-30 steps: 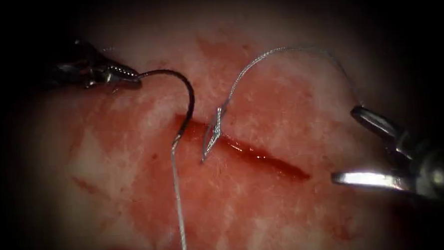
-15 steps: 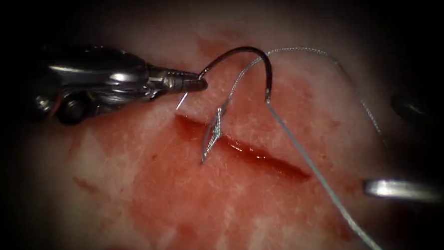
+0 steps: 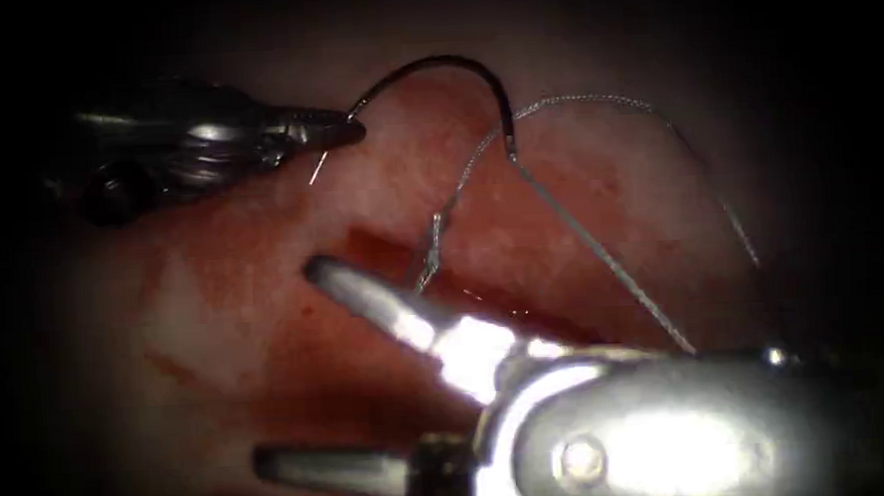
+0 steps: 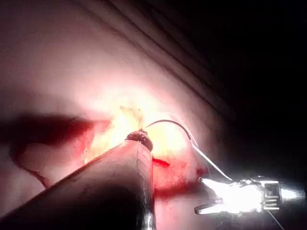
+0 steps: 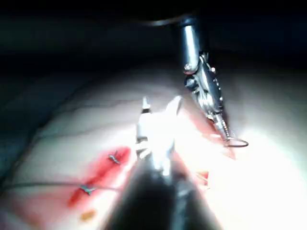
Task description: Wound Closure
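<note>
I see left tool (image 3: 342, 131) clamped on needle (image 3: 454, 68) near its tip, clear of tissue (image 3: 214, 278) | right tool (image 3: 298, 369) gaping, empty, over cut (image 3: 382, 249)

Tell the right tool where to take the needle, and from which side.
Probably mid-arc, near the top of the curve of the needle. The left tool holds it near the tip, clear of the tissue, thread trailing from the other end. Bring the open right tool up from below.
</note>
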